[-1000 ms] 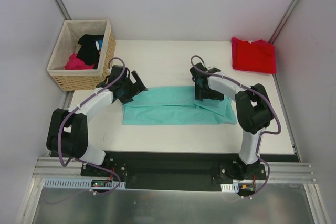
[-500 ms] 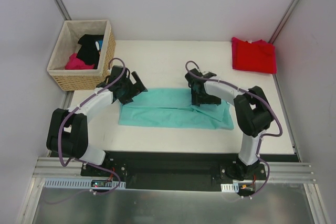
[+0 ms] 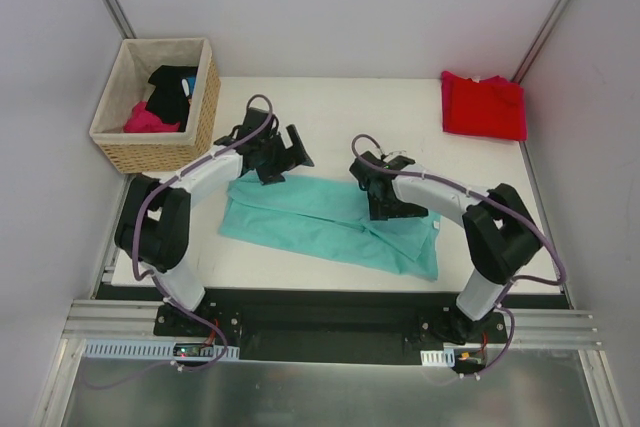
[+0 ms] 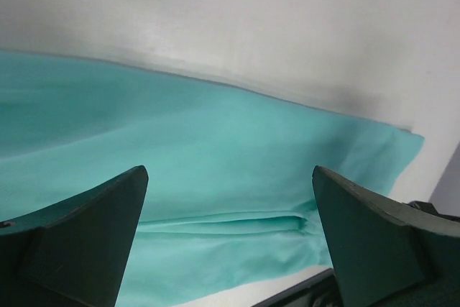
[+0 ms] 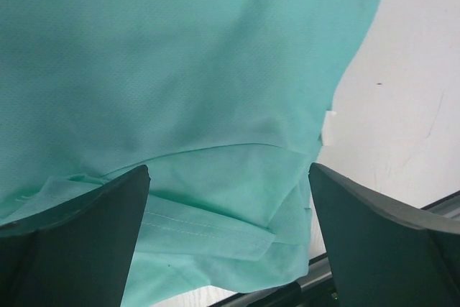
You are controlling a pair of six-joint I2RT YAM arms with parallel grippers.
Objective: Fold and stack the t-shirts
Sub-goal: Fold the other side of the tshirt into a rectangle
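Left hand (image 3: 285, 159): released, empty; has moved inward since a second ago.
Right hand (image 3: 385, 205): released, empty.
Teal shirt (image 3: 320, 222): under both hands on the counter (image 3: 340, 107); previously straight, now skewed.
Red shirt (image 3: 484, 107): folded, well beyond the right hand, unmoved.

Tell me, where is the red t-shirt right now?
In the top view, the red t-shirt lies folded at the far right corner of the table, apart from the teal t-shirt near the middle.
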